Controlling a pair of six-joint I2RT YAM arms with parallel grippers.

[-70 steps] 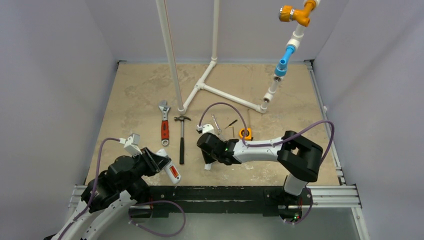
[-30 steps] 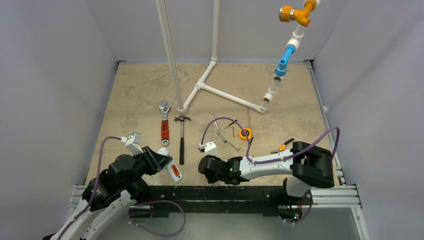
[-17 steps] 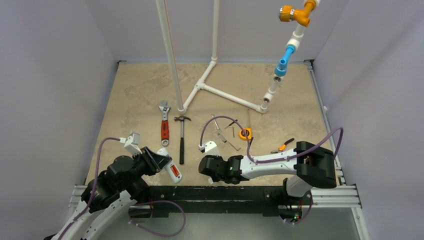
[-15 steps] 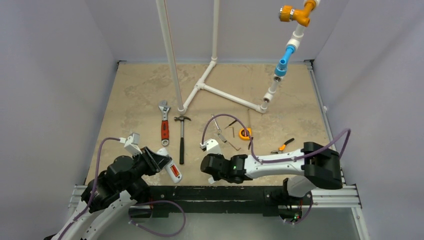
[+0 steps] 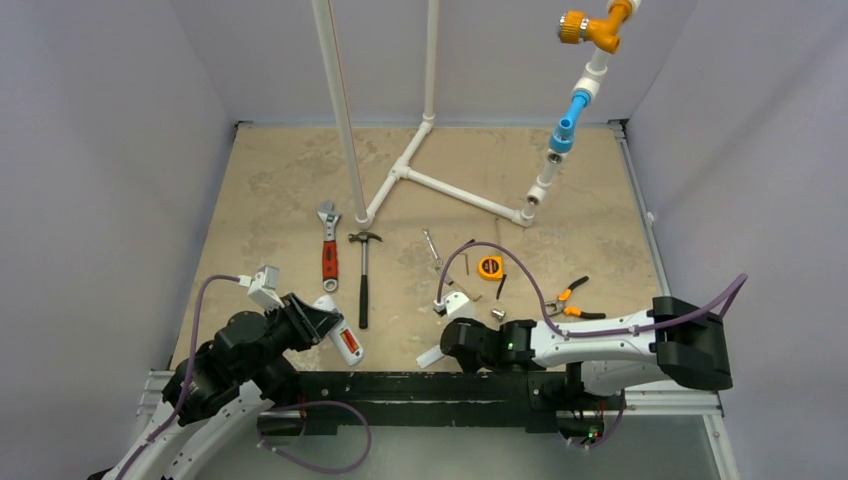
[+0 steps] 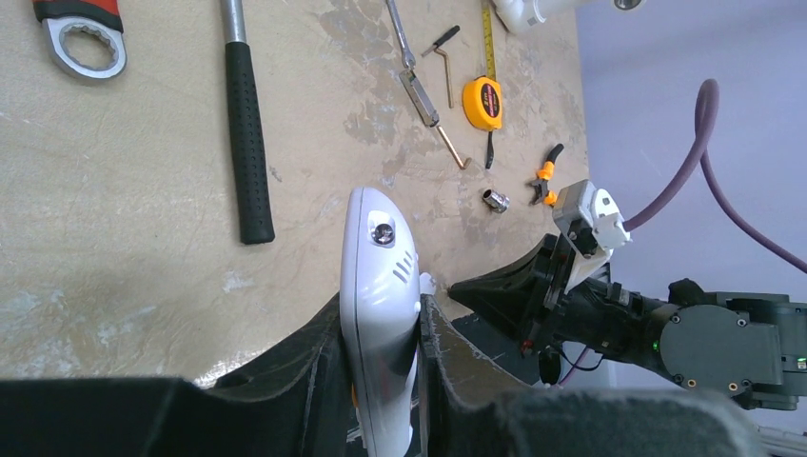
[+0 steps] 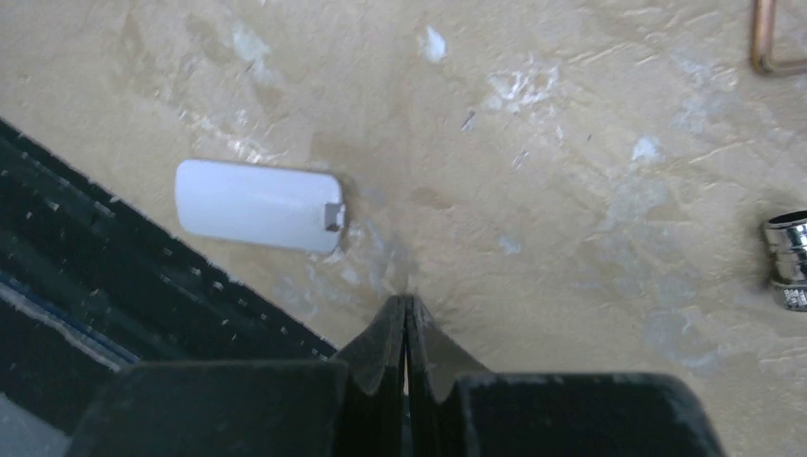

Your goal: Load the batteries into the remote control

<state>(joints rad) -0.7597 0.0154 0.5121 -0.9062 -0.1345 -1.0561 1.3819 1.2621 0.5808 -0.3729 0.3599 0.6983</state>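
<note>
My left gripper [image 5: 322,325] is shut on the white remote control [image 5: 340,336], held on edge well above the table's near left. An orange-red battery [image 5: 348,345] shows in the remote's open back recess; I cannot tell whether there is more than one. In the left wrist view the remote [image 6: 379,286] stands edge-on between the fingers. My right gripper [image 5: 446,349] is low over the near edge, shut with nothing in it [image 7: 406,301]. A small white battery cover [image 7: 259,205] lies flat on the table just left of its tips, also seen from above [image 5: 430,355].
A black hammer [image 5: 363,280] and a red-handled wrench [image 5: 327,252] lie beyond the left gripper. An orange tape measure [image 5: 490,266], hex keys, a metal socket [image 5: 497,315] and orange pliers [image 5: 568,295] lie around the right arm. A white pipe frame [image 5: 440,185] stands behind. Black rail [image 5: 400,385] in front.
The right arm has drawn back to the right, away from the remote, and its jaws have closed. The left gripper and the remote have not moved.
</note>
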